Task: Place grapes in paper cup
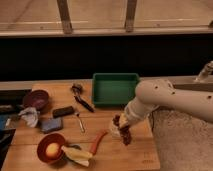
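A wooden table [105,150] is seen from the near side, with a dark window wall behind it. The robot arm [165,97] reaches in from the right, and its gripper [121,123] is held low over the right part of the table, just near of the green tray [115,89]. The jaws are clenched on the grapes [124,133], a dark reddish bunch that hangs down from the gripper toward the near edge. The paper cup [115,131] is only partly seen, just left of and behind the hanging bunch, on the table below the gripper; whether the grapes touch it cannot be told.

To the left of the gripper an orange carrot [98,142] lies tilted on the wood. Further left, at the near left corner, a dark red bowl [50,148] is set with a yellow-orange round fruit inside, and a pale yellow item [77,154] lies against its right side. A second dark red bowl [36,99] stands at the far left. Between them a crumpled white cloth [29,116], a blue sponge [51,124] and a small black block [63,111] are laid out. A fork [79,121] and a dark utensil [81,98] lie left of the tray
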Controlling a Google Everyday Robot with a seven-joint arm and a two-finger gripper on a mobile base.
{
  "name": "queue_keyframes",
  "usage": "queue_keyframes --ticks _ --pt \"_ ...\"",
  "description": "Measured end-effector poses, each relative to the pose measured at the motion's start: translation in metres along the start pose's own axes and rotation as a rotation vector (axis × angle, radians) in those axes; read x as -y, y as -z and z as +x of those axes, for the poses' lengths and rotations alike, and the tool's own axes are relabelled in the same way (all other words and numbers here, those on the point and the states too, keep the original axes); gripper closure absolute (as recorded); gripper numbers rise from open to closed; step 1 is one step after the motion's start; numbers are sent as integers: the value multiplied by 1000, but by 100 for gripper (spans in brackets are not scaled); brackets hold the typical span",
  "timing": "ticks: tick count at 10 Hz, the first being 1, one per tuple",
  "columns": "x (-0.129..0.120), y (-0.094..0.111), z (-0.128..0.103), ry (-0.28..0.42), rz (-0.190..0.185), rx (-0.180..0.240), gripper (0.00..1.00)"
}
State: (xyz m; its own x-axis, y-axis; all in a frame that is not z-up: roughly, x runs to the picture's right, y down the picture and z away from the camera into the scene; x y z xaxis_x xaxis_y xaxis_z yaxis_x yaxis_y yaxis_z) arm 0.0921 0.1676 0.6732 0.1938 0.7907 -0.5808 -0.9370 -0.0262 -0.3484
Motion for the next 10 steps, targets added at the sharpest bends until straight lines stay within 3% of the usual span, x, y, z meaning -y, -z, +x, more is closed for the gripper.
queue_keyframes --ticks 3,5,7,10 --pt "-4 4 -7 18 5 8 100" --pt "-4 -2 -9 23 -5 -14 98" --pt "-2 -17 -10 24 -17 -58 79" --pt "-1 -21 -10 22 -18 -86 48"
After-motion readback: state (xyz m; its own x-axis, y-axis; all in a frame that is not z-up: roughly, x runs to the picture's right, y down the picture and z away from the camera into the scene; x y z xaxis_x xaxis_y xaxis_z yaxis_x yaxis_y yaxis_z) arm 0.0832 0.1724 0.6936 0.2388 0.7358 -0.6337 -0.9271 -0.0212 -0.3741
